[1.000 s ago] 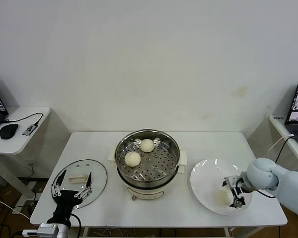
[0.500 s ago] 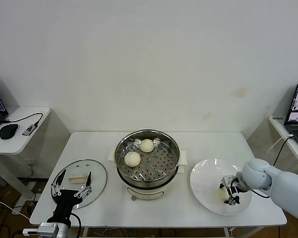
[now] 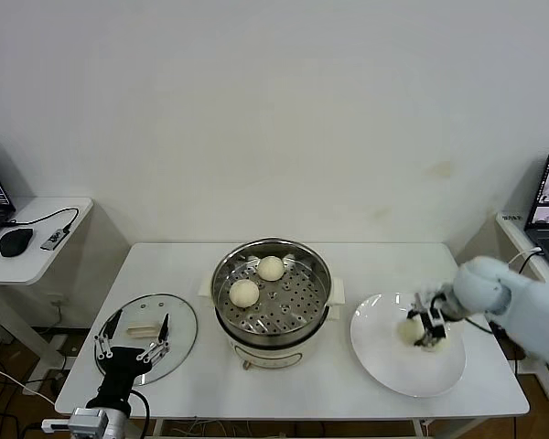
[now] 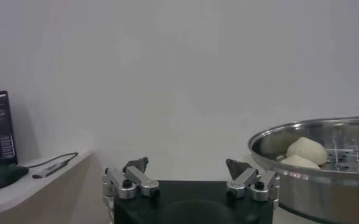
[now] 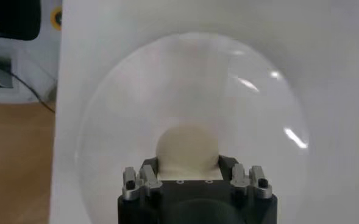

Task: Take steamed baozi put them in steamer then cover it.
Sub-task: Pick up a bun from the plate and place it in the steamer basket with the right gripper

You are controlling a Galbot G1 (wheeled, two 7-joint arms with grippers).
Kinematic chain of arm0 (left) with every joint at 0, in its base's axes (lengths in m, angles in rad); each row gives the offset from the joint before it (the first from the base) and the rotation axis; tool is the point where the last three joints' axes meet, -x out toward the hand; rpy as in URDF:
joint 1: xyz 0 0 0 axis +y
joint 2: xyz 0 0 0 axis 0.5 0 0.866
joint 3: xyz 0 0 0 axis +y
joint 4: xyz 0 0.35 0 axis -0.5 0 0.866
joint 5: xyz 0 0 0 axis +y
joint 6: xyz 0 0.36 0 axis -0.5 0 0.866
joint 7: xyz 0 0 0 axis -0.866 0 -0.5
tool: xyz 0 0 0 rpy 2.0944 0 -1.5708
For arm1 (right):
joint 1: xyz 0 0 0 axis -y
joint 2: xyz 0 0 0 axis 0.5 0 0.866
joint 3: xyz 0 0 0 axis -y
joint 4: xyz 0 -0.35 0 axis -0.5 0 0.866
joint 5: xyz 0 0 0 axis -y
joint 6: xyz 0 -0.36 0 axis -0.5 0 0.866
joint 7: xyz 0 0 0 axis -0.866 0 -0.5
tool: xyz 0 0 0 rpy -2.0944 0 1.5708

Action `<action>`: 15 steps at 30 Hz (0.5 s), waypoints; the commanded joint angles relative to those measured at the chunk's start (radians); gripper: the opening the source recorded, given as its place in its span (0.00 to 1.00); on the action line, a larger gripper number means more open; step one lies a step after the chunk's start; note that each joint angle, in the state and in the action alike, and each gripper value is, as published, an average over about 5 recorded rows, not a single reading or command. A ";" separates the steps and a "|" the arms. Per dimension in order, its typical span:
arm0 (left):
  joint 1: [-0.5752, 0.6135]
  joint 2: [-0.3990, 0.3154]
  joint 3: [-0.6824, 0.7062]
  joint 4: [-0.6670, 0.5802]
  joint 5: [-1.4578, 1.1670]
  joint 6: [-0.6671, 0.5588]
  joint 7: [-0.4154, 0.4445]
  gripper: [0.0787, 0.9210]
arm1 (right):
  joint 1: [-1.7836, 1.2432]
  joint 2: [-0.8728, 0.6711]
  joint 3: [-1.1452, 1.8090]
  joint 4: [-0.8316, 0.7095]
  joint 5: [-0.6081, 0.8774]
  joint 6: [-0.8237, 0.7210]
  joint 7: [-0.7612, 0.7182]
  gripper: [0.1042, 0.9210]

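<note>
**Third baozi in my right claw, steamer off to the left**

I'm gripping a baozi (image 3: 410,330) in my right claw (image 3: 425,331) over the plate (image 3: 384,352) — fingers closed on it. The steamer (image 3: 273,291) is sitting to its left, holding two buns already. The bun is round — no long axis. My left claw (image 3: 131,349) is idling wide open near the cover (image 3: 146,335).

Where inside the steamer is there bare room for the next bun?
The round stainless-steel steamer has two cream-white buns crowding its tray's left and rear. The front and right of the tray are bare. The right gripper holds a third bun over the white plate.
</note>
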 commanded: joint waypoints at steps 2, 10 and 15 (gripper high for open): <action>-0.002 0.004 -0.004 -0.002 -0.003 0.000 0.001 0.88 | 0.425 0.105 -0.134 -0.058 0.166 0.005 -0.033 0.62; -0.002 0.001 -0.008 -0.002 -0.004 -0.004 0.000 0.88 | 0.620 0.327 -0.262 -0.043 0.259 0.034 0.011 0.62; -0.005 -0.003 -0.018 0.002 -0.005 -0.013 -0.002 0.88 | 0.603 0.426 -0.316 -0.027 0.302 0.080 0.033 0.63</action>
